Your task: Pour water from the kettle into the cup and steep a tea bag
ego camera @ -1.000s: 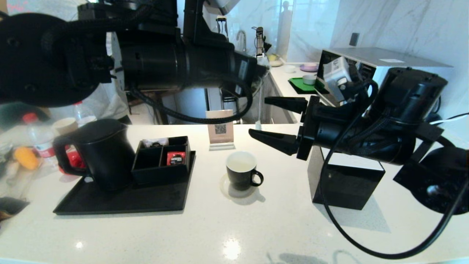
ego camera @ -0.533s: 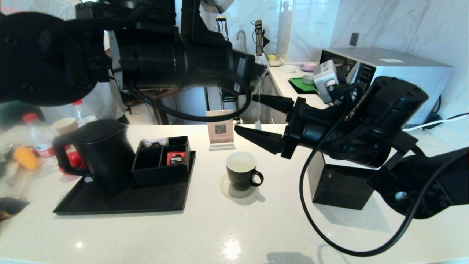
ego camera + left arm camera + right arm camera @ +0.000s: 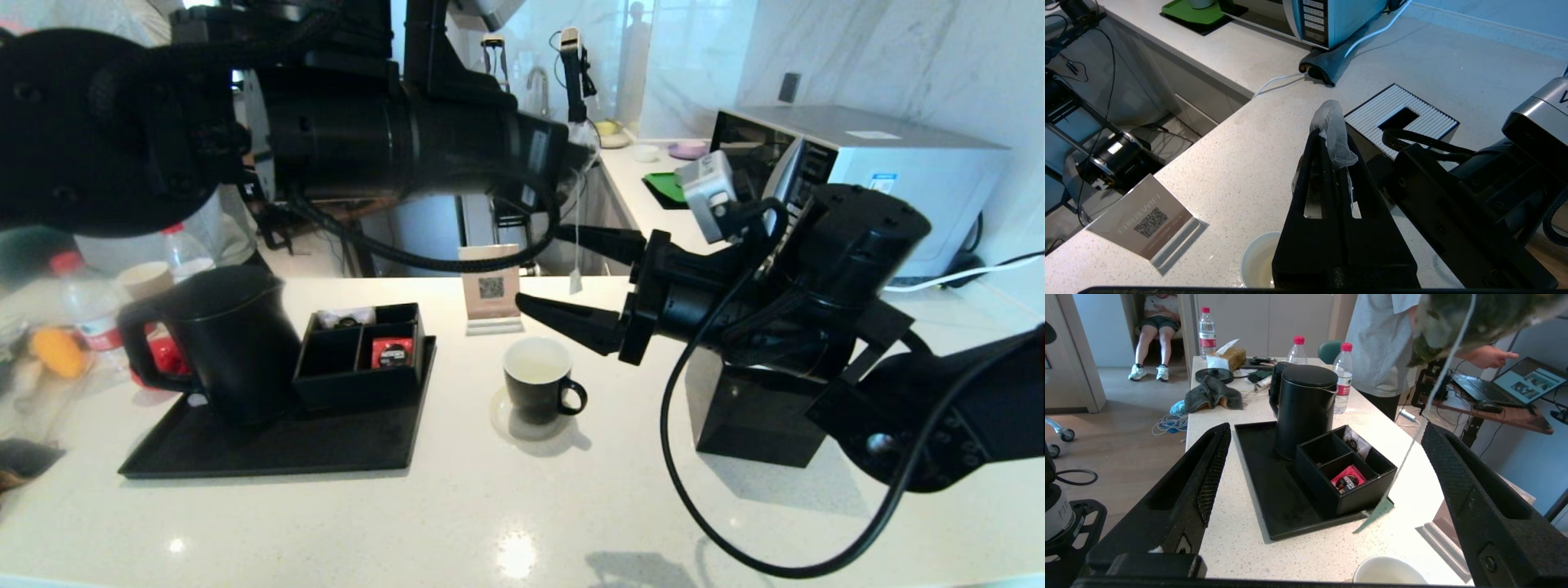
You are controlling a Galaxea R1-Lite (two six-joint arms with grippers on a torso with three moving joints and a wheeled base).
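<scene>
The black kettle (image 3: 229, 343) stands on a black tray (image 3: 269, 449) at the left. The black cup (image 3: 537, 380) with its white inside sits on a coaster at the table's middle. My left gripper (image 3: 1327, 139) is shut on a white mesh tea bag (image 3: 1331, 118) high above the cup (image 3: 1257, 261). The bag's string hangs down to a paper tag (image 3: 575, 282). My right gripper (image 3: 540, 267) is open, level with the tag, and the string (image 3: 1433, 396) passes between its fingers without touching them. The kettle (image 3: 1304, 408) and the tag (image 3: 1374, 516) also show in the right wrist view.
A black divided organiser (image 3: 359, 351) with a red sachet sits on the tray beside the kettle. A QR sign (image 3: 491, 294) stands behind the cup. A black tissue box (image 3: 759, 416) lies under my right arm. Bottles (image 3: 90, 318) crowd the far left.
My right gripper has moved left, still open, until its fingers straddle the hanging string and tag above the cup. The left gripper holds the tea bag in the same place.
</scene>
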